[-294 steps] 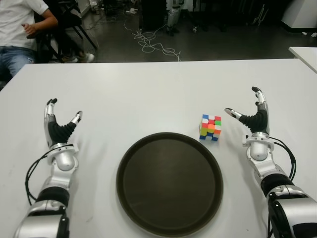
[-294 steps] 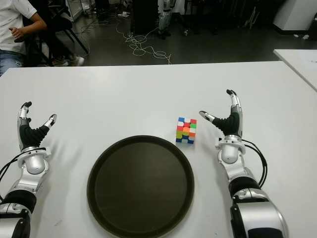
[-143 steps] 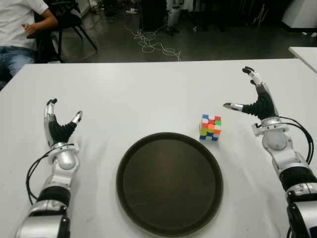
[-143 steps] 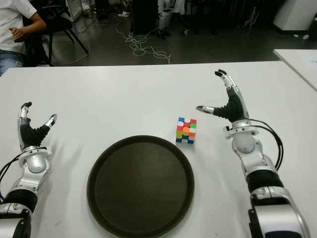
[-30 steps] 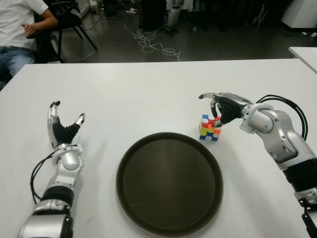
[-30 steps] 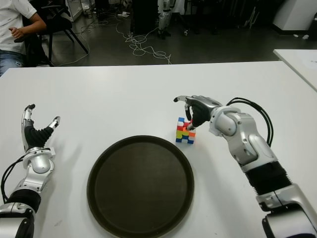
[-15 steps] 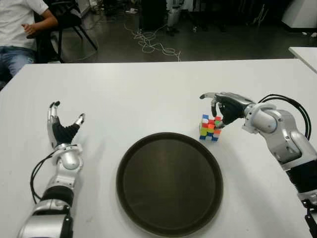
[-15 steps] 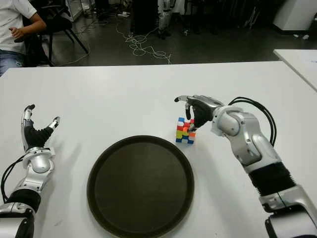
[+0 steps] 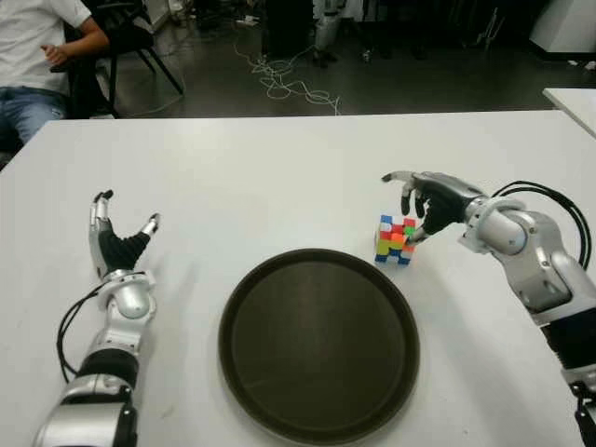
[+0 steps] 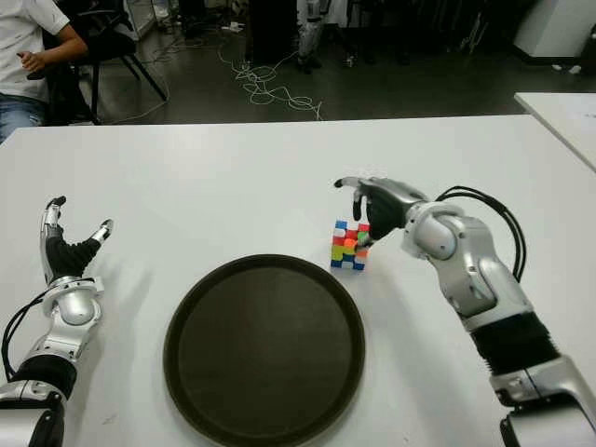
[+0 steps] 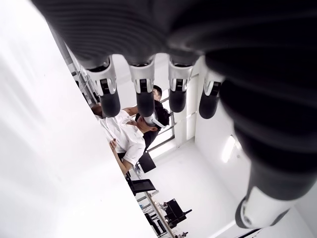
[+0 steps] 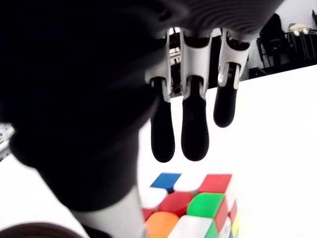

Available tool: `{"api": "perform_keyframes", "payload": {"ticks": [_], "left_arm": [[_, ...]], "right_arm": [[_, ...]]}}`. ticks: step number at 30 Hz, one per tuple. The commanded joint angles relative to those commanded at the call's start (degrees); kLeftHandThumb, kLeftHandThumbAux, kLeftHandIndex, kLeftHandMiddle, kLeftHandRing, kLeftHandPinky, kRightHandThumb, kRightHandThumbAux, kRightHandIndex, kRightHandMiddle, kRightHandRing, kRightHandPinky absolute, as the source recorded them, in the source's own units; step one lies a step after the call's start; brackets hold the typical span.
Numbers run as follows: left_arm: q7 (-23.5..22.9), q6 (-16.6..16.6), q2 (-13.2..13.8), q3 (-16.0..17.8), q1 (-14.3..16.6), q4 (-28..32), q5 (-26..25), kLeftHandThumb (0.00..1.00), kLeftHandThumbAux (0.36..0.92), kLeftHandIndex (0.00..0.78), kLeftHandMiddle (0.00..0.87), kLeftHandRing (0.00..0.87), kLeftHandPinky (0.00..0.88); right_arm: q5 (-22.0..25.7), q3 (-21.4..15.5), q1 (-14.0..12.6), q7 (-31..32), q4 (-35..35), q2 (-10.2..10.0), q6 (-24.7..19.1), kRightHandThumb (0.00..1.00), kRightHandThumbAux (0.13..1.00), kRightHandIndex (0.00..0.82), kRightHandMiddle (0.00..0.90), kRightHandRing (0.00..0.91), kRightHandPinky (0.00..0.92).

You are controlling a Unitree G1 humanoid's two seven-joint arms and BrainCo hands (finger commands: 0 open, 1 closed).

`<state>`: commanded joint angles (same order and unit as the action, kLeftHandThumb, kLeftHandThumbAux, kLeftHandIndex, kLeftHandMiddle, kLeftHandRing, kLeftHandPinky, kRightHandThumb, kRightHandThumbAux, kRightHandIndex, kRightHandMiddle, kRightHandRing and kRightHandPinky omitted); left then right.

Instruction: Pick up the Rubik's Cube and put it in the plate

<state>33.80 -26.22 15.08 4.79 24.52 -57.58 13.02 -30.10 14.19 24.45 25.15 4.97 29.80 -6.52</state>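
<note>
The Rubik's Cube (image 9: 395,240) stands on the white table (image 9: 279,177), just beyond the right rim of the dark round plate (image 9: 317,354). My right hand (image 9: 416,207) hovers over the cube's right side, half closed. Its thumb comes down beside the cube's right face, and I cannot tell whether it touches. In the right wrist view the fingers (image 12: 194,134) hang straight above the cube (image 12: 198,208) without closing on it. Far to the left of the plate, my left hand (image 9: 119,244) shows open with its fingers (image 11: 143,94) pointing up. Nothing lies in the plate.
A seated person (image 9: 37,56) and a chair (image 9: 130,47) are beyond the table's far left corner. Cables (image 9: 289,84) lie on the floor behind the table. A corner of a second white table (image 9: 573,98) shows at the far right.
My right hand has drifted slightly to the right over the cube in the last second, and its fingers stay half closed. The cube, the plate and my left hand have not moved.
</note>
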Motion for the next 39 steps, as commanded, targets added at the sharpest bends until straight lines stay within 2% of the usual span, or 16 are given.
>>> {"api": "perform_keyframes", "payload": {"ticks": [4, 7, 15, 19, 25, 27, 29, 32, 33, 35, 39], "left_arm": [[-0.22, -0.07, -0.09, 0.11, -0.06, 0.11, -0.25, 0.0, 0.721, 0.033, 0.041, 0.023, 0.012], [-0.15, -0.11, -0.05, 0.2, 0.04, -0.02, -0.32, 0.0, 0.721, 0.036, 0.044, 0.026, 0.011], [-0.08, -0.17, -0.01, 0.14, 0.06, -0.18, -0.36, 0.0, 0.728, 0.035, 0.041, 0.022, 0.008], [-0.16, -0.04, 0.01, 0.08, 0.02, -0.09, -0.32, 0.0, 0.729, 0.033, 0.046, 0.027, 0.017], [0.04, 0.29, 0.01, -0.04, -0.05, 0.13, -0.13, 0.0, 0.719, 0.034, 0.049, 0.032, 0.024], [0.14, 0.38, -0.07, -0.05, -0.13, 0.46, -0.1, 0.0, 0.716, 0.035, 0.044, 0.025, 0.015], [0.17, 0.43, -0.1, -0.05, -0.13, 0.56, -0.09, 0.0, 0.714, 0.034, 0.04, 0.021, 0.009], [0.26, 0.57, -0.14, -0.08, -0.04, 0.5, -0.06, 0.0, 0.712, 0.036, 0.041, 0.022, 0.012], [0.27, 0.58, -0.14, -0.08, -0.04, 0.47, -0.05, 0.0, 0.713, 0.037, 0.044, 0.024, 0.015], [0.27, 0.51, -0.13, -0.09, -0.03, 0.41, -0.04, 0.0, 0.719, 0.039, 0.047, 0.028, 0.017], [0.19, 0.29, -0.11, -0.08, 0.08, 0.16, -0.1, 0.0, 0.727, 0.041, 0.05, 0.034, 0.024]], "right_arm": [[-0.2, -0.19, -0.5, -0.6, -0.66, -0.06, -0.46, 0.0, 0.914, 0.0, 0.141, 0.138, 0.056], [0.02, -0.64, -0.91, -1.37, -1.01, -0.51, -0.9, 0.0, 0.888, 0.002, 0.091, 0.08, 0.03], [0.17, -1.36, -1.65, -3.47, -1.03, -1.0, -0.41, 0.0, 0.854, 0.019, 0.053, 0.032, 0.002], [0.27, -1.47, -1.74, -4.12, -0.9, -1.2, -0.84, 0.0, 0.8, 0.018, 0.032, 0.013, 0.0], [2.4, -2.8, -2.45, -6.66, 0.02, -2.68, 0.23, 0.0, 0.815, 0.024, 0.018, 0.002, 0.0], [6.21, -4.7, -3.1, -7.44, 1.14, -4.42, 1.75, 0.0, 0.807, 0.014, 0.01, 0.001, 0.0], [7.87, -5.41, -3.28, -7.74, 1.75, -5.01, 2.58, 0.0, 0.799, 0.007, 0.005, 0.0, 0.0], [18.13, -9.43, -3.77, -4.51, 3.55, -8.08, 5.28, 0.0, 0.775, 0.002, 0.001, 0.0, 0.0], [20.23, -10.11, -3.82, -3.75, 4.18, -8.54, 5.94, 0.0, 0.758, 0.001, 0.0, 0.0, 0.0], [22.39, -10.6, -3.54, -2.73, 6.53, -8.82, 7.55, 0.0, 0.732, 0.0, 0.0, 0.0, 0.0], [23.49, -10.44, -2.53, -2.08, 9.91, -8.68, 10.04, 0.0, 0.662, 0.0, 0.0, 0.0, 0.0]]}}
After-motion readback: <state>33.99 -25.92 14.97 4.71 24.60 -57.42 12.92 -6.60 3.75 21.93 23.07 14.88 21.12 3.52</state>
